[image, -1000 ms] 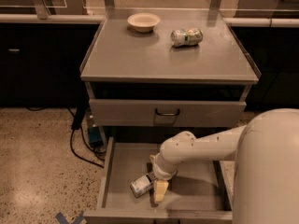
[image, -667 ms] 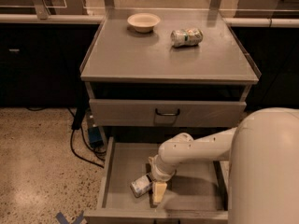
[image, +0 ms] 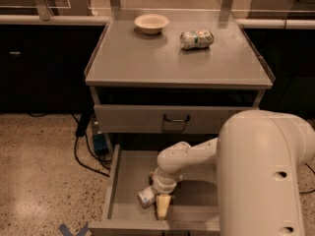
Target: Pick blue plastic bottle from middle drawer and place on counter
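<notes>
While the gripper sits low in the middle drawer, right at the blue plastic bottle lying near its front, this is prob. the grasp step — grip state: not gripped yet. Next — secure hold, lift clear of walls, up to the table.

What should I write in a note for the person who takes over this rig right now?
Gripper: low inside the open middle drawer, at its front, right beside the blue plastic bottle.
Bottle: on its side on the drawer floor; it is not gripped yet.
Counter: holds a bowl and a can at the back; the front part is bare.
Done: drawer open, gripper at the bottle.
Left: finish the grasp, lift the bottle out, set it on the counter.
</notes>
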You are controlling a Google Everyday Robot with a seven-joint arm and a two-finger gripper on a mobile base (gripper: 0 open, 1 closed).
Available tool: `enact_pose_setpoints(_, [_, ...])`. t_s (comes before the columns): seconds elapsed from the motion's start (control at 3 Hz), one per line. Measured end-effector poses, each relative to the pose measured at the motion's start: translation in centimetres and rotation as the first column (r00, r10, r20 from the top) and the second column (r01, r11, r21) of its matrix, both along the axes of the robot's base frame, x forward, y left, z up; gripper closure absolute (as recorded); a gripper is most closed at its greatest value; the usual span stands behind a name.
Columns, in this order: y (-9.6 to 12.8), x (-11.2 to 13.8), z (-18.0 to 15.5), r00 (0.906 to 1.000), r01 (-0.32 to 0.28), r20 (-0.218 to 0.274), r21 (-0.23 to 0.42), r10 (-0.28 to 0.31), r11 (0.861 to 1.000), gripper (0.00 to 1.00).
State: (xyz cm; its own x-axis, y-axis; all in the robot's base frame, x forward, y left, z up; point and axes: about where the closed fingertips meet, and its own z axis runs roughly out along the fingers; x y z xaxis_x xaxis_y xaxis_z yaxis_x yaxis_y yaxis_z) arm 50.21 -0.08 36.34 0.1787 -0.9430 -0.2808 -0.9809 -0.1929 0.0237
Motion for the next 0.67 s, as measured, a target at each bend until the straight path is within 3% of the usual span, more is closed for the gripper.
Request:
enact_pose_setpoints(0.33, [-0.28, -0.31, -1.13, 0.9976, -0.001, -0.070, 0.003, 0.002, 1.000, 0.19])
enact_pose_setpoints(0.67, [-0.26, -0.40, -1.14, 0.9975, -0.004, -0.070, 0.001, 0.004, 1.000, 0.42])
